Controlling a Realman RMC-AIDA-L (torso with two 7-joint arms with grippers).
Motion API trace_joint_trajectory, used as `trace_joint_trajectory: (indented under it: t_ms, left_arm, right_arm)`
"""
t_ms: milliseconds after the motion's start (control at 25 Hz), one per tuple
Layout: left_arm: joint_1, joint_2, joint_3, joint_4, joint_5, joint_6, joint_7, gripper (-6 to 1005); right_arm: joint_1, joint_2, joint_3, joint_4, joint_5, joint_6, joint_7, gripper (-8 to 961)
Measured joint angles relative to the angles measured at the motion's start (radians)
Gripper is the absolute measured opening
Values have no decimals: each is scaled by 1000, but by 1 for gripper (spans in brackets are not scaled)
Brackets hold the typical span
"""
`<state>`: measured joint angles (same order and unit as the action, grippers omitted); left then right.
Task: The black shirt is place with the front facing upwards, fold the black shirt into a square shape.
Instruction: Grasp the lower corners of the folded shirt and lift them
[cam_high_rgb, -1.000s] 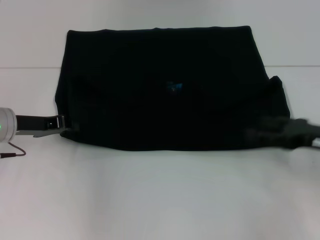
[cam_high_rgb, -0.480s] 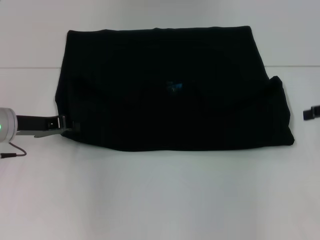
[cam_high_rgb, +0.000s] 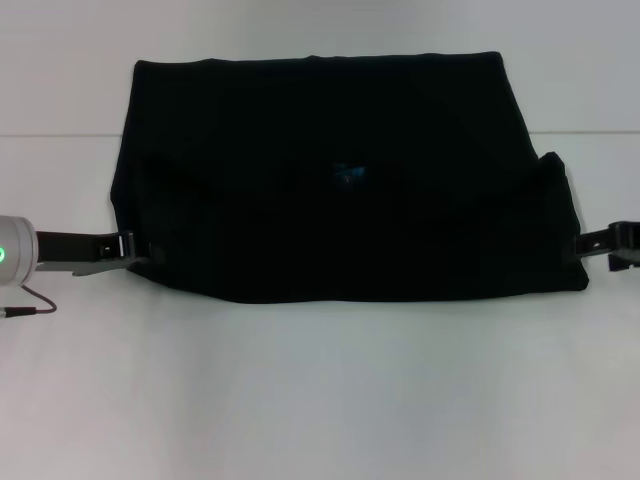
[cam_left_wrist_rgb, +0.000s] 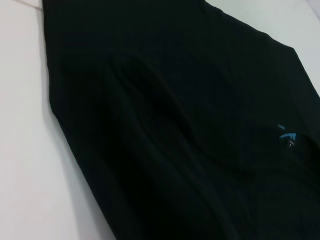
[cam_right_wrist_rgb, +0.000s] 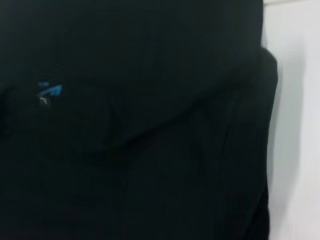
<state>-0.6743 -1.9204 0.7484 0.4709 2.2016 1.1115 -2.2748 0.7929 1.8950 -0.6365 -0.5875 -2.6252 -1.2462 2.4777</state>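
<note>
The right gripper has returned to the black shirt at 3 o'clock; finger state cannot be told. The left gripper sits at 9 o'clock, likewise unclear. Next fold pending.

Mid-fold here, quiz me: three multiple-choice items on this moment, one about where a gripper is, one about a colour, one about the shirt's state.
1. Where is the left gripper?
A. at the black shirt's near left corner
B. above the shirt's middle
C. out of view

2. What colour is the small label on the shirt?
A. red
B. blue
C. yellow

3. How does the shirt lie on the table?
A. hanging in the air
B. rolled into a tube
C. flat, in a wide folded block

Answers: 1 A, the head view shows it at that corner; 2 B, the label shows blue in all three views; 3 C, the shirt spreads flat, wider than deep, with the right gripper at its right edge.
</note>
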Motion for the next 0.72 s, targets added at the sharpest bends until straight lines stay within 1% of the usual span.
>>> trace_joint_trajectory:
  t_ms: [200,480,520,720]
  left_arm:
    - [-1,-1,0,0,0,1,0,34]
    - [1,-3,0,0,-2,5,0,33]
    - [2,-3,-1,0,-3,6,1,33]
    - [2,-2,-8,0,-5,14,7,34]
  right_arm:
    - [9,19,-9,15,3,16,-1,841]
    - [19,33,-11,17,1,32,-5,825]
    - [20,38,-11,10,0,33,-13,823]
    - [15,47,-11,-2,1,34,-23,812]
